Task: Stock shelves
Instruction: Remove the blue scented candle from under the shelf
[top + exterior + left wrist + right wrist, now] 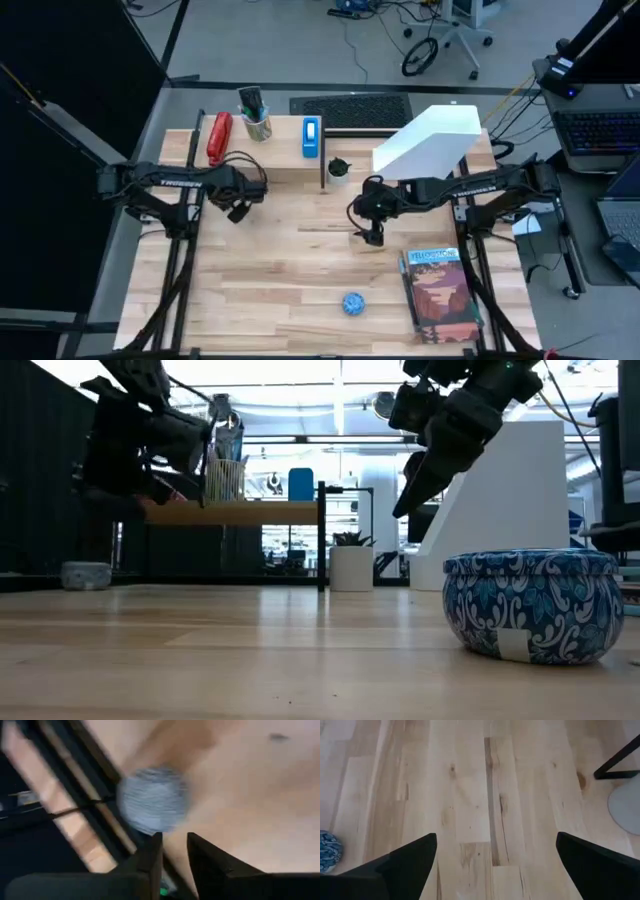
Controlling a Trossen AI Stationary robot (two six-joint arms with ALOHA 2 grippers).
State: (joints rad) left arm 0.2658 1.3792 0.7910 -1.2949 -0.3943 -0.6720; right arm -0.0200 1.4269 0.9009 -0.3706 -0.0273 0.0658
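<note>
1. Light-wood planks make up the desk (300,270), and office floor with cables and a wheeled chair is seen past its far edge.
2. Over the middle of the desk the right gripper (372,236) is held above bare wood, its fingers (405,862) spread wide and grasping nothing.
3. Near the left edge the left gripper (238,211) is held just in front of the shelf, its fingers (150,855) parted by a narrow gap with nothing between them; a blurred grey round object (152,800) is seen beyond them.
4. Along the far edge the plank shelf (270,160) is placed on thin black legs, and it carries a red stapler (219,137), a pen cup (256,122) and a blue box (311,137).
5. A small potted plant (339,169) is set just beside the shelf's right end.
6. The white file holder (430,140) is found at the far right corner.
7. A patterned blue tin (352,303) is placed near the front edge, and a Yellowstone book (440,290) lies at the front right corner.
</note>
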